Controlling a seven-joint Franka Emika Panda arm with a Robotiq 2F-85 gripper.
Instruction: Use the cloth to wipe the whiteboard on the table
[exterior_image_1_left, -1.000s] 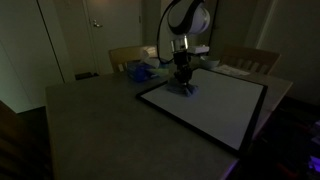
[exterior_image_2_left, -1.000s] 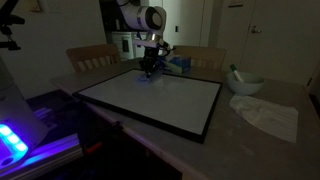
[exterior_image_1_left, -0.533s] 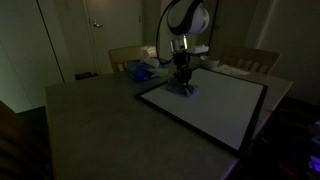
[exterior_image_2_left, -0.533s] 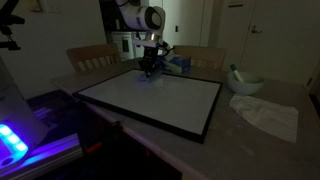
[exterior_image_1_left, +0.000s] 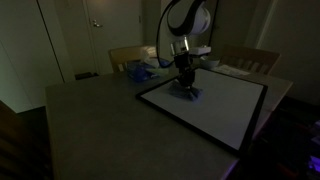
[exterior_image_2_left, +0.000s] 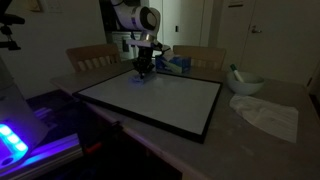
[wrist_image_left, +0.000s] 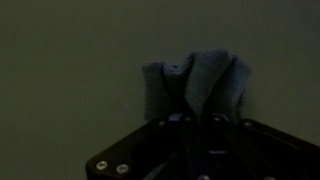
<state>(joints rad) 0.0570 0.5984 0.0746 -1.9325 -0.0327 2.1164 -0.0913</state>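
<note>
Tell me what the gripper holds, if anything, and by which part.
The gripper is shut on the cloth, pinching a bunched-up fold of it; the rest of the cloth rests on the whiteboard.

The cloth (wrist_image_left: 200, 80) is blue with a bit of purple, plain, with no pattern. The gripper (wrist_image_left: 190, 120) is black. The whiteboard (exterior_image_1_left: 220, 105) is plain white with a thin black frame. The tabletop (exterior_image_1_left: 90, 120) is dull grey-brown. The arm (exterior_image_1_left: 188, 20) is white with black parts. At 10 o'clock from the whiteboard, a bundle (exterior_image_1_left: 138, 70) is blue and white. In an exterior view, papers (exterior_image_2_left: 268, 115) at 3 o'clock are white, and a light (exterior_image_2_left: 10, 140) at 8 o'clock glows blue.
</note>
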